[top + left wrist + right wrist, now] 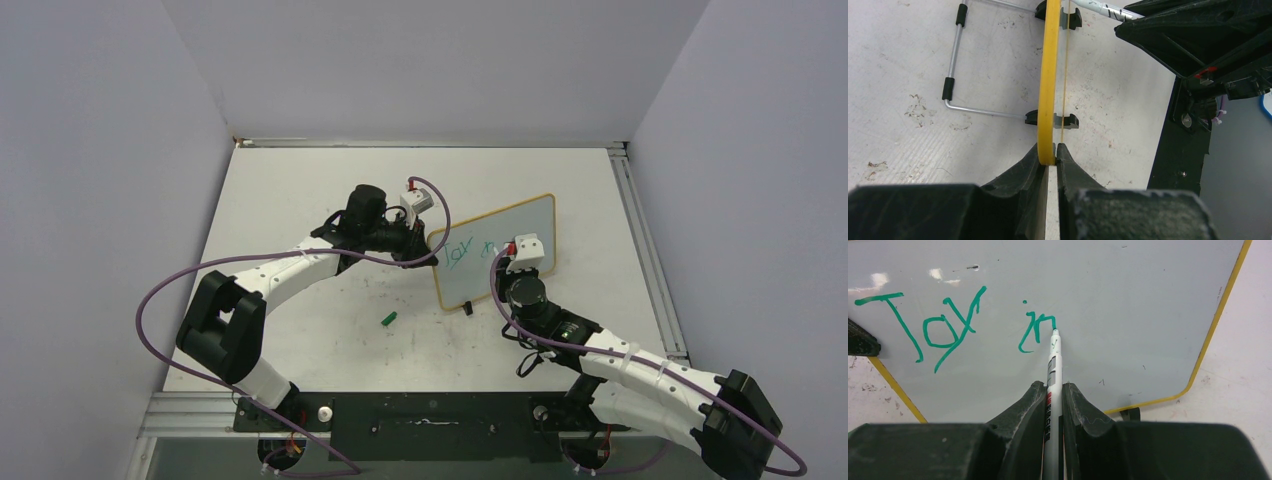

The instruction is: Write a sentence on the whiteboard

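The whiteboard [500, 240] stands tilted on the table, yellow-rimmed, with its black feet at the near edge. My left gripper [428, 250] is shut on the board's left edge; in the left wrist view the yellow rim [1048, 90] runs edge-on between my fingers [1030, 170]. My right gripper [520, 262] is shut on a white marker [1053, 390]. Its tip touches the board [1123, 315] at the end of the teal words "Joy in" [953, 325]. The sentence shows only these two words.
A small green marker cap [389, 319] lies on the table in front of the board. The board's wire stand [955, 75] rests behind it. Walls enclose the table on three sides; a metal rail [650, 260] runs along the right edge.
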You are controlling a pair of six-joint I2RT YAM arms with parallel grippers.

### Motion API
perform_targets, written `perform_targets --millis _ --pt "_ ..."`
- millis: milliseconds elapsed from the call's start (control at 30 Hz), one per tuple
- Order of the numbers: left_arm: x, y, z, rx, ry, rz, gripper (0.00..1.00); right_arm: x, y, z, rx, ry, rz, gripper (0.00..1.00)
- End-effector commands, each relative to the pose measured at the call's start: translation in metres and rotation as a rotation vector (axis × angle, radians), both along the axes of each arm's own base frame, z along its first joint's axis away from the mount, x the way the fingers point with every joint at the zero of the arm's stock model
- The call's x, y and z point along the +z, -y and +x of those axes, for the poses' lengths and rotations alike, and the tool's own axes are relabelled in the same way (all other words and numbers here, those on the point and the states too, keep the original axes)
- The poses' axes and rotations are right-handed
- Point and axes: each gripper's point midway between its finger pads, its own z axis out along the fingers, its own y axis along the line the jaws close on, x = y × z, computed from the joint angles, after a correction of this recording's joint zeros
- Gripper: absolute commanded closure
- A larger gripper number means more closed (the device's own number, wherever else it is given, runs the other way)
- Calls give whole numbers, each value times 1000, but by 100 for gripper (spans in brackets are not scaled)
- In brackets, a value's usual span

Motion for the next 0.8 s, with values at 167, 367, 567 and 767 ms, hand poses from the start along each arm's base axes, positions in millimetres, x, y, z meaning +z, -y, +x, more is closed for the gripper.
perform_targets --millis 167,367,567,767 --pt "7 3 -10 -43 2 5 100 -7 2 -4 0 -30 14 95" --pt "6 3 -10 -41 -2 6 100 -8 2 -5 0 -34 19 95" --pt "4 2 -11 -40 -8 10 100 8 1 -7 12 -6 36 95" --pt "0 1 -11 -36 -14 17 90 38 4 -10 20 40 69 95"
